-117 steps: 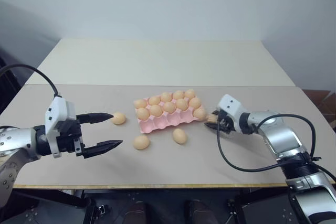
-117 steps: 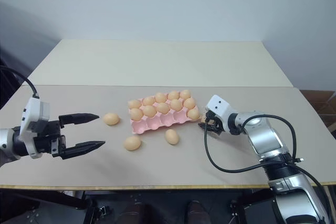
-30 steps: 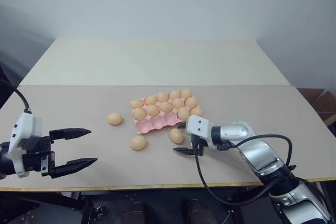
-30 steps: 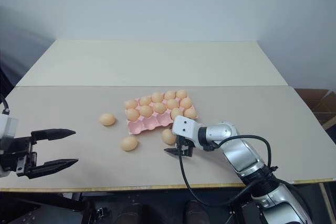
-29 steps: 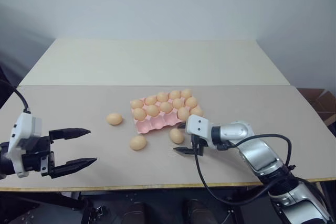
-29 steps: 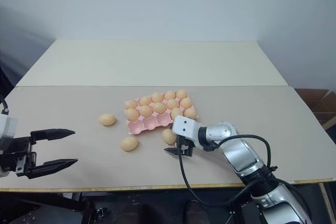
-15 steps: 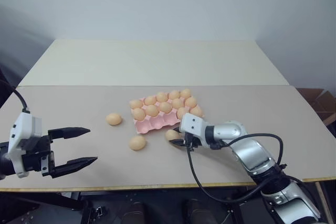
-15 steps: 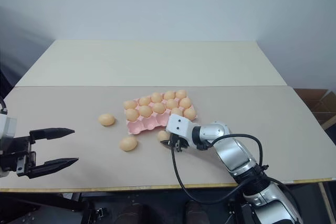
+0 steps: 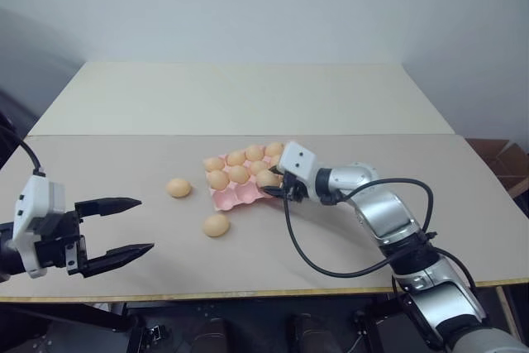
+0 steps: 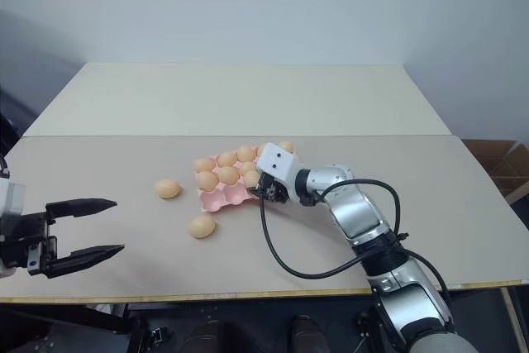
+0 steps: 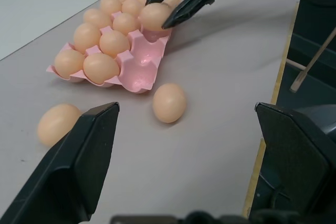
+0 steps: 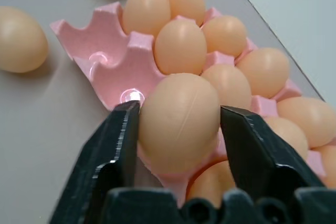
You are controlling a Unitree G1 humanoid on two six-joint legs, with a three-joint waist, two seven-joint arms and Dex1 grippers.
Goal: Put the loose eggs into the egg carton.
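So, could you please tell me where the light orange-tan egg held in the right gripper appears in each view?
Left eye: held egg over the pink moulded egg carton.
Right eye, same spot.
Left wrist, far, between black fingers.
Right wrist, close, centre.
Shared landmark: the carton.

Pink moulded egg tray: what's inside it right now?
The pink moulded egg tray holds tan oval eggs in its far rows; near cups show bare. The right claw, gripping another tan egg, and arm cover its right end.

Pink egg carton (image 9: 240,197) — two loose eggs (image 9: 216,225) beside
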